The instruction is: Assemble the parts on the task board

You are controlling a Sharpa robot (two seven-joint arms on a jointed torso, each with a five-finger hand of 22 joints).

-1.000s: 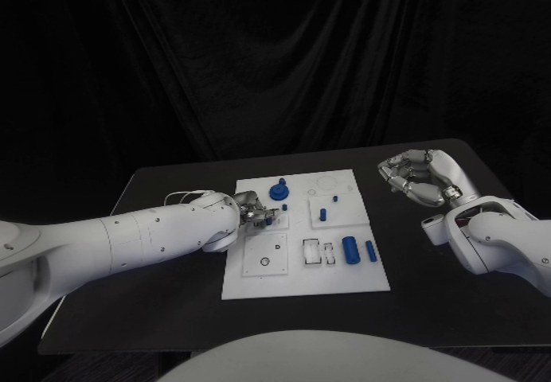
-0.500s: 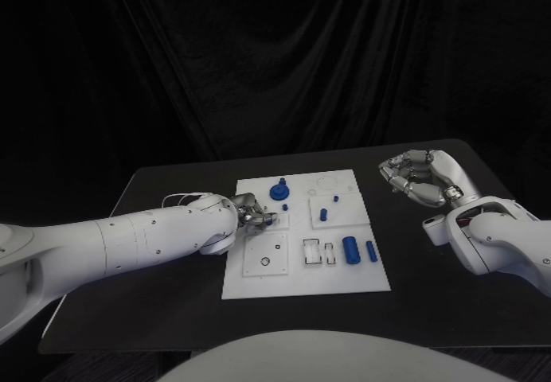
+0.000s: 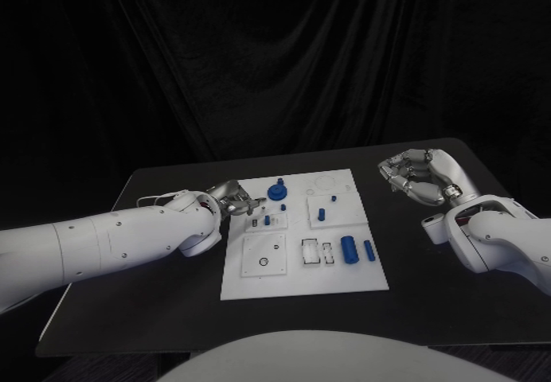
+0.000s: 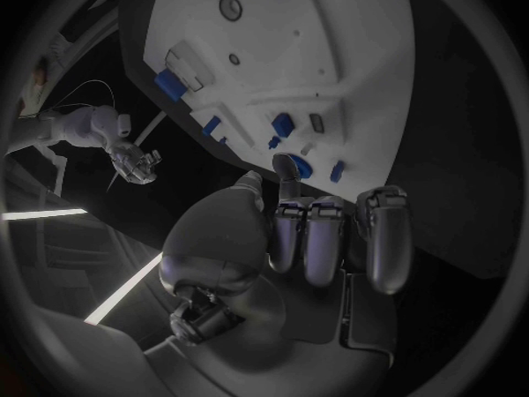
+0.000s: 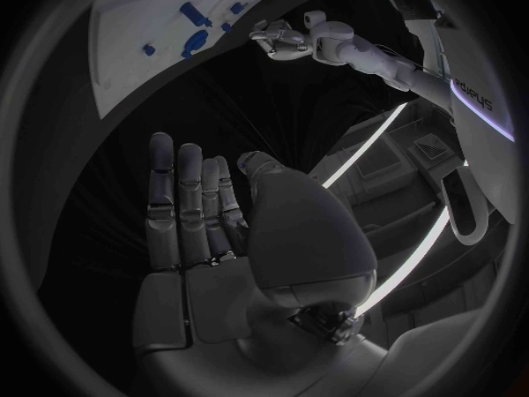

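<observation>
The left hand (image 3: 233,199) is hanging over the left edge of the task board (image 3: 304,274), near its far end. Its fingers (image 4: 312,238) are curling in a little, and it is holding nothing. Just beside it, a round blue part (image 3: 278,190) is standing on the board, and two small blue pegs (image 3: 267,220) are sitting close by. A big blue cylinder (image 3: 349,250) and a thinner blue one (image 3: 369,251) are lying side by side farther right. The right hand (image 3: 420,178) is waiting over the black table (image 3: 150,302), well apart from the board. Its fingers (image 5: 182,205) are curling partway in, and it is holding nothing.
</observation>
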